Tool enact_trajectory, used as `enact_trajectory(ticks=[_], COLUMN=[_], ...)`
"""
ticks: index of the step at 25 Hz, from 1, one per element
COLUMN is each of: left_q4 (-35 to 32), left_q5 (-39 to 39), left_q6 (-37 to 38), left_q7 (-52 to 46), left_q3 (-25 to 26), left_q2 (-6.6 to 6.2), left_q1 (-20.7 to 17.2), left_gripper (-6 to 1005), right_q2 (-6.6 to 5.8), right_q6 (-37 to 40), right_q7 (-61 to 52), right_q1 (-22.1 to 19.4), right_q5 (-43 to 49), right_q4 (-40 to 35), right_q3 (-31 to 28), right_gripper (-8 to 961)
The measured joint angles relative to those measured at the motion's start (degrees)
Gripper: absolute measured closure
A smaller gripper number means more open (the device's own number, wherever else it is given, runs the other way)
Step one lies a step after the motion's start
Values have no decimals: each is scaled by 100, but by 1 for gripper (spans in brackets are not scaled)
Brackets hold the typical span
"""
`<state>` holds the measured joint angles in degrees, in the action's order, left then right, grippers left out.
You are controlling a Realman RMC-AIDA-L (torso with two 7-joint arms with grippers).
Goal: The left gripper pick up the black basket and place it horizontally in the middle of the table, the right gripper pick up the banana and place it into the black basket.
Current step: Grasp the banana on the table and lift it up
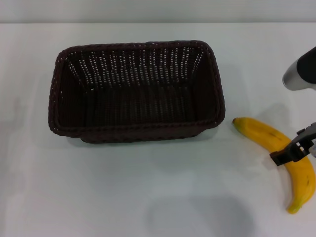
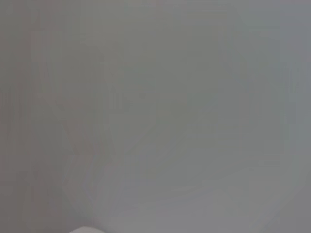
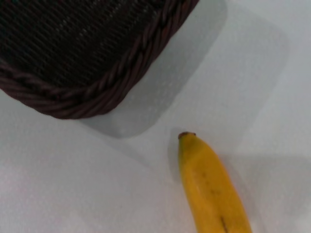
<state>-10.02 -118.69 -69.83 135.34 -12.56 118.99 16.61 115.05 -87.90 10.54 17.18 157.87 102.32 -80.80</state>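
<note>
The right hand (image 1: 292, 150) hovered low at the right edge of the head view, its black tip directly over the middle stretch of the banana (image 1: 282, 157), so the fruit lay essentially beneath it and not off to either side. Whether its fingers stood apart or together could not be told, since only a small dark piece of it showed and the right wrist view did not show them at all. The banana lay flat on the white desk (image 1: 148, 197), its long axis running diagonally from a tip near the basket's front right corner to a tip nearer the robot and farther right, so the hand crossed that axis about halfway along. A grasp there would probably need the fingers to straddle the fruit across its width. In the right wrist view the nearer tip sat just beside the rounded corner of the black basket (image 1: 136, 91), apart from it, with bare desk between. The basket stood upright, its long side lying across the desk near the middle, and it held nothing, so step 1 looked done. From the banana it lay to the left. The left hand was out of sight; its wrist view showed only a plain grey surface.
</note>
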Motion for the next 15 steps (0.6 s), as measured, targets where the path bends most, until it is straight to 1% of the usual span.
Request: enact_trajectory(ticks=[15], left_q4=[1], left_q5=[4], left_q6=[-17], left_q7=[-8], left_q3=[-1], left_q2=[0], left_q1=[0], left_gripper=[173], right_q2=[9], right_q6=[181], right_q7=[-8], right_q1=[106], right_q5=[153], right_q4=[-573], right_q3=[229], right_gripper=[208])
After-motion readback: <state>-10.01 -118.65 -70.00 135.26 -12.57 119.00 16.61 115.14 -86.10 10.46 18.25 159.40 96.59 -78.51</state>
